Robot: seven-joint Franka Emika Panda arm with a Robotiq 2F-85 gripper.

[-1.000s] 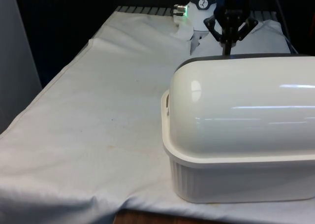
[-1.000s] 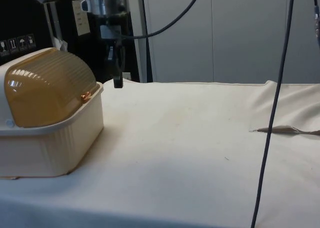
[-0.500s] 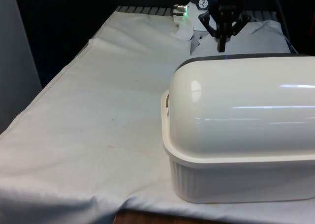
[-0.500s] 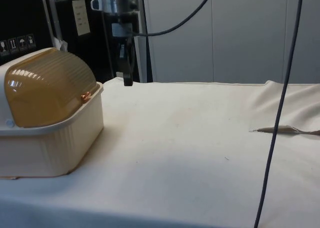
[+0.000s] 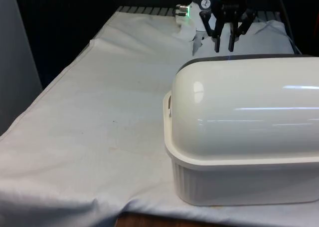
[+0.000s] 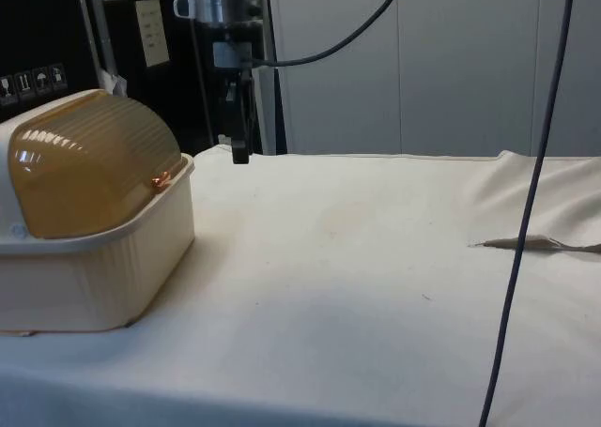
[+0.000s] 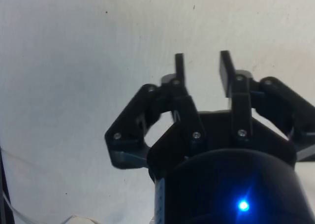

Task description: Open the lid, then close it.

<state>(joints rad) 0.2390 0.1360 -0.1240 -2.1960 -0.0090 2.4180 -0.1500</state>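
Hanging beyond the bread box (image 5: 244, 132), the fingers (image 5: 218, 43) stand slightly parted, empty.

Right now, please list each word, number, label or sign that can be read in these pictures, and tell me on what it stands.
No text can be read.
Pale paper sheet on the dark cabinet in the side view: its print is too small to read.
Row of small white handling symbols lower on the same cabinet: pictograms, no readable words.
Cream plastic bread box with amber lid: no label visible.
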